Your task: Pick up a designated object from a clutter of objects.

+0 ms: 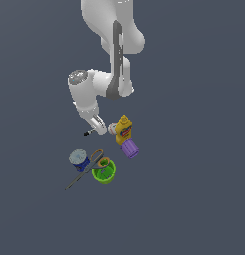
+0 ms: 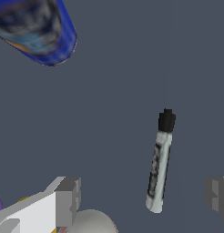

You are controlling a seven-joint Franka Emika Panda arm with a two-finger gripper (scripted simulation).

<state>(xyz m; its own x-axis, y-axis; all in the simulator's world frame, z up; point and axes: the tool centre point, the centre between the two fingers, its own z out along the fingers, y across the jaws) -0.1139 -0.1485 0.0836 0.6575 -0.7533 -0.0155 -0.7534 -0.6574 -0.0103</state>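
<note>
The marker pen point(image 2: 159, 166) lies flat on the grey floor, with a black cap and a white-grey barrel. In the wrist view it lies between my two open fingers point(image 2: 67, 200), touching neither and nearer the other finger. My gripper point(image 2: 142, 196) is open and empty. In the exterior view my gripper point(image 1: 98, 127) hangs low over the marker point(image 1: 86, 133), of which only the black end shows. The white ball point(image 1: 112, 128) sits close beside the gripper and also shows in the wrist view point(image 2: 89, 223).
A yellow bottle point(image 1: 124, 130) and a purple cup point(image 1: 130, 148) lie to the exterior view's right of the gripper. A blue can point(image 1: 78, 159), also in the wrist view point(image 2: 36, 32), scissors point(image 1: 87, 168) and a green cup point(image 1: 103, 171) lie nearer the camera.
</note>
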